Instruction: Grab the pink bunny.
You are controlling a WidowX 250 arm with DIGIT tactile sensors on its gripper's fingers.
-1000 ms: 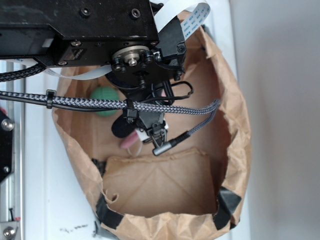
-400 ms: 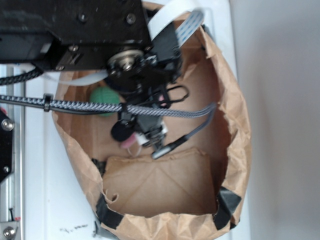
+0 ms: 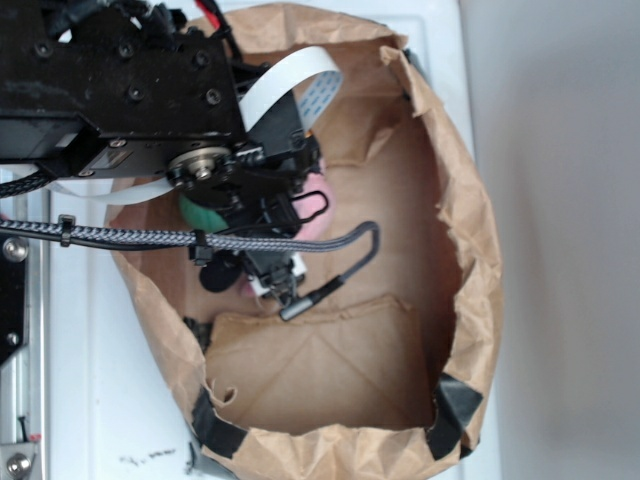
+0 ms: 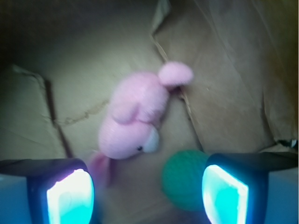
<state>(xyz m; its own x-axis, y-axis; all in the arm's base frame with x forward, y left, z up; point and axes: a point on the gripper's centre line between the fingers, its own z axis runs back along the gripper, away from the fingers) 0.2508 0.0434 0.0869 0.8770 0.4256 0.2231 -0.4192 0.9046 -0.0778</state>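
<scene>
The pink bunny [image 4: 135, 116] lies on the brown paper floor of the bag, its white snout toward the green ball [image 4: 184, 179]. My gripper [image 4: 147, 198] hangs above them, open, with nothing between its lit pads [image 4: 70, 198]. The bunny's head sits just ahead of the left pad, and the ball is close against the right pad. In the exterior view the arm and gripper [image 3: 255, 280] hide most of the bunny [image 3: 318, 208]; only pink patches show. A sliver of the green ball [image 3: 198, 213] peeks out beside the wrist.
Both toys lie inside an open brown paper bag [image 3: 470, 250] with tall crumpled walls all round. A folded paper flap [image 3: 320, 365] covers the bag's near floor. A braided cable [image 3: 130, 237] and a white ribbon cable [image 3: 285, 85] cross above the bag.
The arm has shifted left and toward the bottom of the exterior view, uncovering a pink part of the bunny to the wrist's right. The toys have not moved.
</scene>
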